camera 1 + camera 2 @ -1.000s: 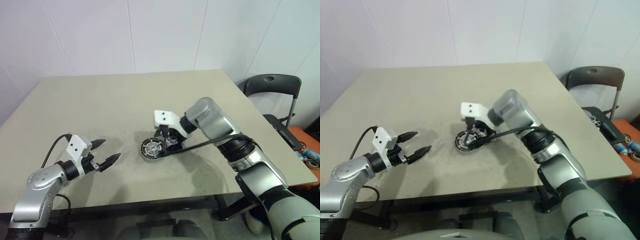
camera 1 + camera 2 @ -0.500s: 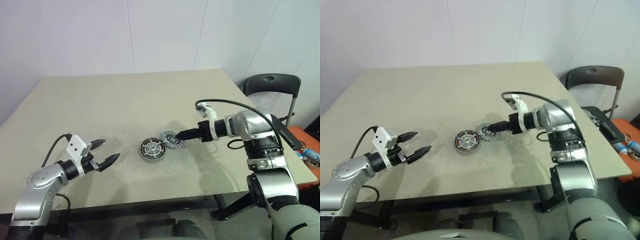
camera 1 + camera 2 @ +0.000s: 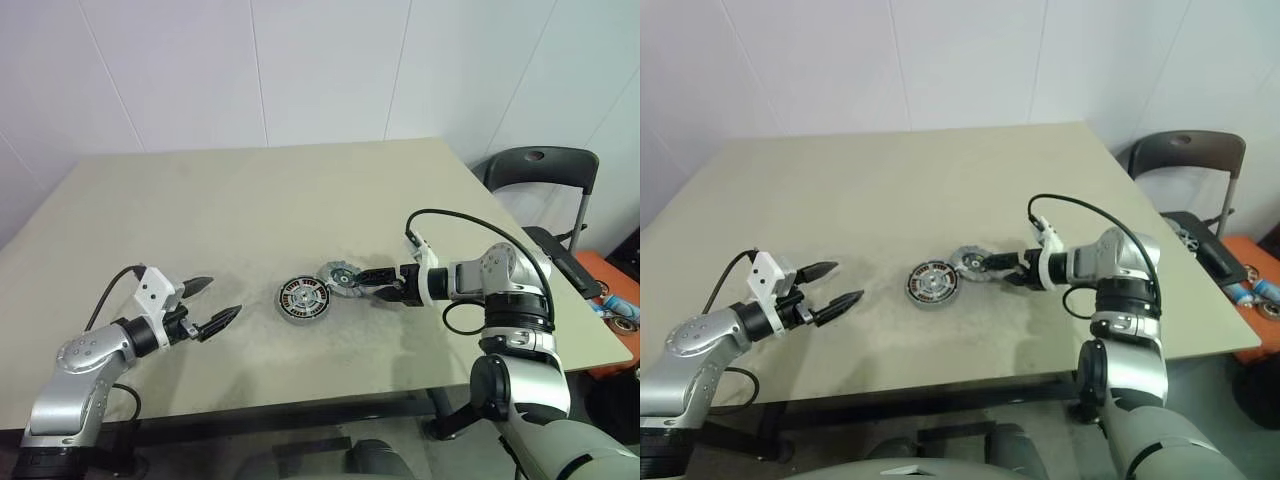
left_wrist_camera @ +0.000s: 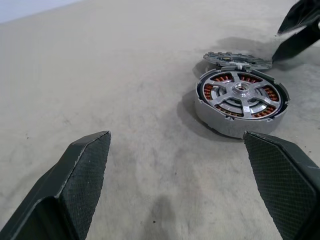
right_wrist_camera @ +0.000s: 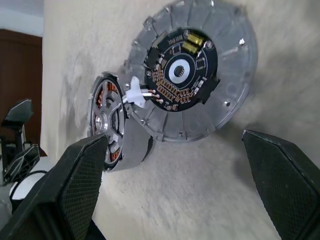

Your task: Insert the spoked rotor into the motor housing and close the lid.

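The left tool (image 3: 216,324) hovers over the near left part of the beige worktop (image 3: 250,210), its two black fingers spread wide and grasping nothing; it points toward the parts in the middle of the worktop and stands well apart from them.

Further in, near the middle of the worktop, sits the round silver-rimmed metal motor housing (image 3: 303,299). The left wrist view shows coppery-brown windings between shiny silver spokes round a central hub, so the spoked rotor (image 4: 241,93) already lies inside the housing.

Just beyond and to the right of the housing lies the grey metal lid with a notched edge (image 3: 340,275), tilted, its near edge raised and touching or nearly touching the housing's rim. In the right wrist view its upturned face carries a dark round circuit board with small gold parts and a white connector on thin wires at the edge nearest the housing. No writing can be read on it.

The right tool (image 3: 382,281) reaches in low from the right, its fingers released and wide apart, tips just beside the lid's right edge; whether they touch it cannot be told. It carries nothing.
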